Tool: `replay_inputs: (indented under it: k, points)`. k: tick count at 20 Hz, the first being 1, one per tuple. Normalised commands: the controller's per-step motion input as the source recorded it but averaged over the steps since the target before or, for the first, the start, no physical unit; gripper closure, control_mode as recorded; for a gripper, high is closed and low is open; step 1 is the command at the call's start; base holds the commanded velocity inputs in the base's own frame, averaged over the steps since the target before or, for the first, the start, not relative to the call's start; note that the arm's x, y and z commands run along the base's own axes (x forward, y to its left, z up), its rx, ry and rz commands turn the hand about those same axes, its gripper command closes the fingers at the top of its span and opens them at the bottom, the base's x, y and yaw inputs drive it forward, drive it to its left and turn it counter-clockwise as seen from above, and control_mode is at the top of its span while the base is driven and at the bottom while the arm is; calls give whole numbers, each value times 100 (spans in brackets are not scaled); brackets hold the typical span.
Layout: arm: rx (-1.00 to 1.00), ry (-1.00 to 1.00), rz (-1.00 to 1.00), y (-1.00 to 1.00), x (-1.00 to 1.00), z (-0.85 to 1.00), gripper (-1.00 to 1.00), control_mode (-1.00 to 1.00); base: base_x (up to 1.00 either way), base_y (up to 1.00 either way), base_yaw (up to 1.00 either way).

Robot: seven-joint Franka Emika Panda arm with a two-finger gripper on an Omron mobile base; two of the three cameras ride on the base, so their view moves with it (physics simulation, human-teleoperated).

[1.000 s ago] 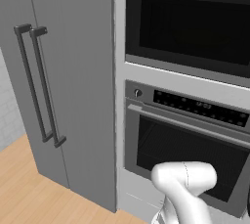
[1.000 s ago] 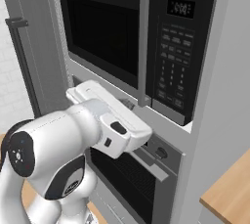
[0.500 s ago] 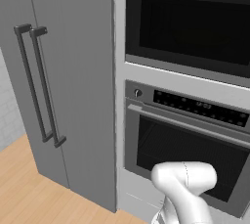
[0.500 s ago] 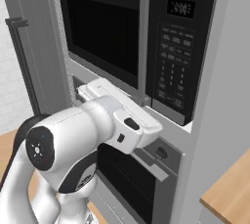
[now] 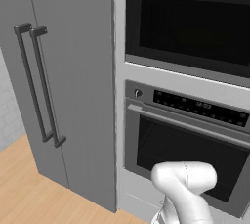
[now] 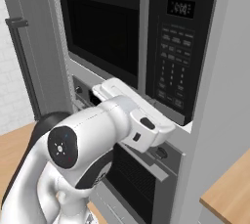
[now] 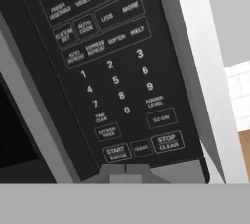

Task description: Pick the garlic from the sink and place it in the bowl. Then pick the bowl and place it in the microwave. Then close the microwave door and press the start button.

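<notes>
While the microwave door sits closed, the claw is shut tight with nothing held, its tips pressed together just below the start button on the microwave keypad. Beneath it is the oven.

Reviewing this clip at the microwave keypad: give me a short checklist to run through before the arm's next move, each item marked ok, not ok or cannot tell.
1. Microwave door shut against the front: ok.
2. Gripper shut, the fingers together for a poke: ok.
3. Fingers lined up just below the START button: ok.
4. START already touched: cannot tell; the tips sit right at the panel's lower edge.
5. Bowl with garlic inside the microwave: cannot tell, window is dark.
6. STOP/CLEAR button away from the tips: ok.
</notes>
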Motion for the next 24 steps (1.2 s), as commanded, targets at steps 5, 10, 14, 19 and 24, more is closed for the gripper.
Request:
replay_inputs:
  k: [5,10,14,19,24]
  points:
    - [0,0,0,0,29,-24,100,-100,0,0,0]
    - [1,0,0,-11,31,-10,100,-100,0,0,0]
    - [0,0,0,-7,34,-6,100,-100,0,0,0]
    - [0,0,0,-4,28,-18,100,-100,0,0,0]
    - [8,0,4,-47,55,-5,100,-100,0,0,0]
